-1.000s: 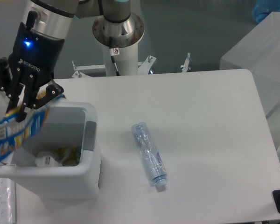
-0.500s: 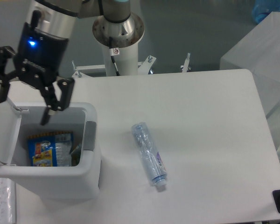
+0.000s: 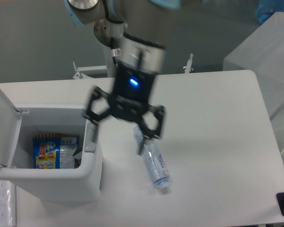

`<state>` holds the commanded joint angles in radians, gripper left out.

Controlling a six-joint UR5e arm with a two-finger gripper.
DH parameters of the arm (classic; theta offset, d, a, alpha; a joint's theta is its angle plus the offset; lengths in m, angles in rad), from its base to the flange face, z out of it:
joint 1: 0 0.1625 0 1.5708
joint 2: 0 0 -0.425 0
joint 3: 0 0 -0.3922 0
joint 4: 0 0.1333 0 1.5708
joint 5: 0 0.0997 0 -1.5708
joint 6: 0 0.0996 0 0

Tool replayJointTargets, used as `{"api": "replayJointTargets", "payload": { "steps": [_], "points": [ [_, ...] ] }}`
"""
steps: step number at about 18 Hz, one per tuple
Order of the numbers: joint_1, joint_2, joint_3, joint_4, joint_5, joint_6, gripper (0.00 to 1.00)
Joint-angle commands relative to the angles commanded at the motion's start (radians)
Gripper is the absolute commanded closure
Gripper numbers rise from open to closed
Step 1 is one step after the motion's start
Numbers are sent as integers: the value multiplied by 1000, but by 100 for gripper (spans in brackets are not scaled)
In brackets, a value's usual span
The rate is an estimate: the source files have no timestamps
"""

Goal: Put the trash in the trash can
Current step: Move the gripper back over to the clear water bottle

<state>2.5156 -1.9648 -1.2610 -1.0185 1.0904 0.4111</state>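
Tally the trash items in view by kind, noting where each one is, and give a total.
Snack packet: 1, inside the trash can
Clear plastic bottle: 1, lying on the table, partly behind the gripper
Total: 2

I have a single fixed view, so nothing overlaps with a second camera. It looks down steeply from above the near edge of the white table (image 3: 217, 118), facing the arm's base post (image 3: 114, 35) at the upper centre of the frame. It sits at middle distance: the table fills most of the picture, its right and far edges show, and grey floor lies beyond. The trash can (image 3: 61, 182) is cut by the lower left border.
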Motion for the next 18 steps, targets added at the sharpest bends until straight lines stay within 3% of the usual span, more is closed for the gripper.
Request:
{"api": "replayJointTargets", "payload": {
  "steps": [4, 9, 13, 18],
  "points": [
    [28, -78, 18, -3, 83, 0, 0],
    [16, -172, 35, -100, 221, -20, 0],
    [-7, -236, 92, -162, 276, -77, 0],
    [-38, -344, 215, -408, 353, -101, 0]
  ]
}}
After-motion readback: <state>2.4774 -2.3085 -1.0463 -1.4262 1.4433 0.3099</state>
